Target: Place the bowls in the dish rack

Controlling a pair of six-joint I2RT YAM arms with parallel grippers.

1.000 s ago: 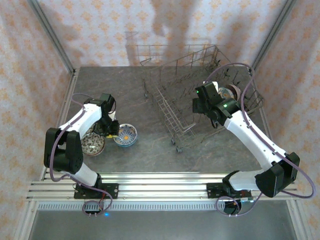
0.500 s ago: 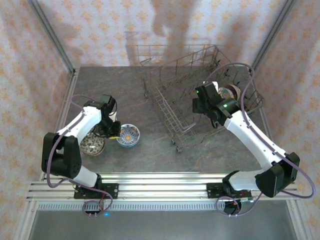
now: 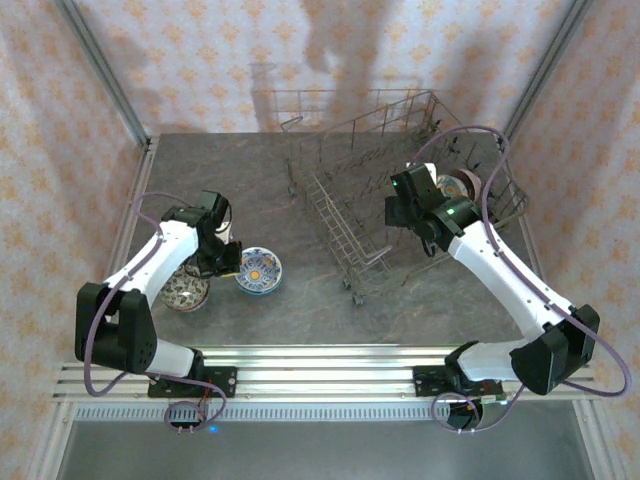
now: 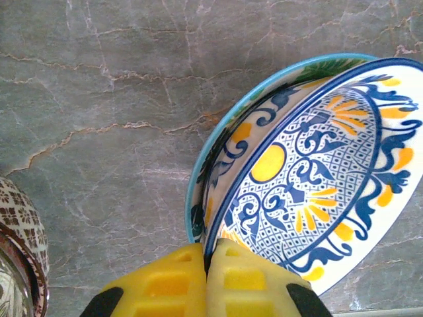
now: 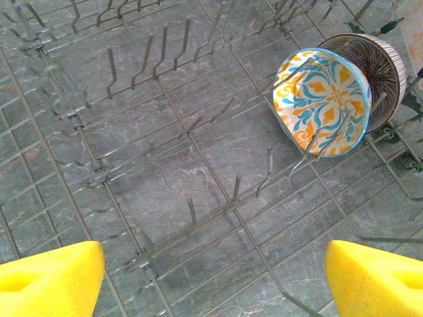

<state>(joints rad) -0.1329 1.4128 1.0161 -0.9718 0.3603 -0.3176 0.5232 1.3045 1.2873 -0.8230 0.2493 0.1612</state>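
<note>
The left gripper (image 4: pixel 206 256) clamps the rim of the blue-and-white bowl (image 4: pixel 310 158), yellow at its centre; the right gripper (image 5: pixel 215 274) gapes empty over the dish rack (image 5: pixel 235 189)

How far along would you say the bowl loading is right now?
Done: an orange-teal bowl and a striped bowl stand among the tines of the rack. In hand: the left hand is shut on the rim of the blue bowl. Left: that one, the teal-rimmed bowl under it and the stacked brown bowls beside it. The right hand hovers open over the rack.
</note>
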